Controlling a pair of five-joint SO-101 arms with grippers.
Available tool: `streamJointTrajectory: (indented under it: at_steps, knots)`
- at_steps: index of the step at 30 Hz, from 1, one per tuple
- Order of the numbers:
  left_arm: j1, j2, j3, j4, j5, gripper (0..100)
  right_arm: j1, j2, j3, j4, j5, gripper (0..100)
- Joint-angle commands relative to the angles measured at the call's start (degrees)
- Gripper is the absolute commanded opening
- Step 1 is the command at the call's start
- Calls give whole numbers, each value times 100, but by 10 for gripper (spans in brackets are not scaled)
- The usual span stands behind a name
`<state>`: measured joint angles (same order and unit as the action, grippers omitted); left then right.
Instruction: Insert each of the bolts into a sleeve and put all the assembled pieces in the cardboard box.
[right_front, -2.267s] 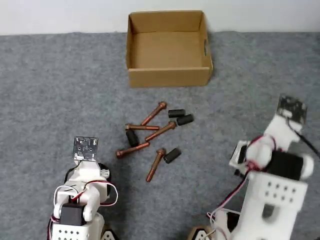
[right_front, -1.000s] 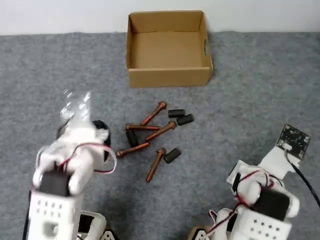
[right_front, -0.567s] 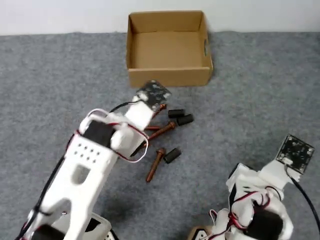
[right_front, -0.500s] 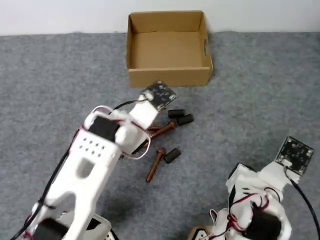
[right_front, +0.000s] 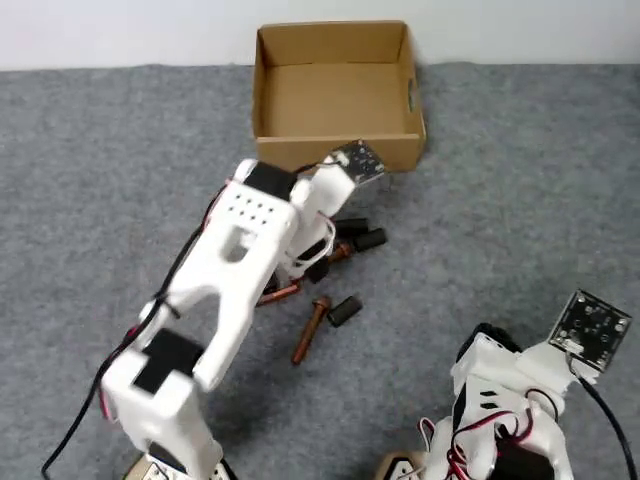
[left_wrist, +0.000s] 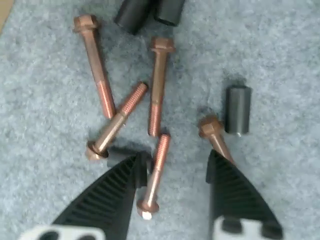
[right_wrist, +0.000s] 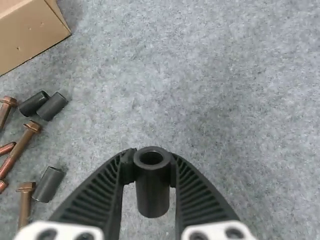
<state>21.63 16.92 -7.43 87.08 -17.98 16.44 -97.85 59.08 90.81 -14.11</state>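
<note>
Several copper bolts (left_wrist: 159, 90) lie scattered on the grey carpet, with black sleeves (left_wrist: 237, 109) among them. My left gripper (left_wrist: 175, 159) hovers open just above the pile, one bolt (left_wrist: 155, 175) lying between its fingers. In the high view the left arm (right_front: 250, 240) stretches over the pile, hiding part of it; one bolt (right_front: 310, 328) and one sleeve (right_front: 344, 310) lie in the open. My right gripper (right_wrist: 151, 162) is shut on a black sleeve (right_wrist: 151, 192), its bore facing the camera, held off to the side of the pile. The right arm (right_front: 510, 390) sits folded at the near right.
The open cardboard box (right_front: 340, 155) stands at the back, just beyond the pile, and its corner (right_wrist: 25, 30) shows in the right wrist view. Two sleeves (right_front: 362, 234) lie side by side near the box. Bare carpet lies to the right of the pile.
The left arm swung from the near left edge out over the bolt pile. The right arm turned its gripper but kept it in nearly the same place.
</note>
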Motion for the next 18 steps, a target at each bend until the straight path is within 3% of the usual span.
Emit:
streamJointTrajectory:
  at_steps: [1, 18]
  knots:
    - [44, 668, -1024, 114, -62, 208, 66, -22, -35, -119, -18, 9]
    - [105, 3420, -3820, 308, -26, 206, 66, -22, -35, -119, -18, 9]
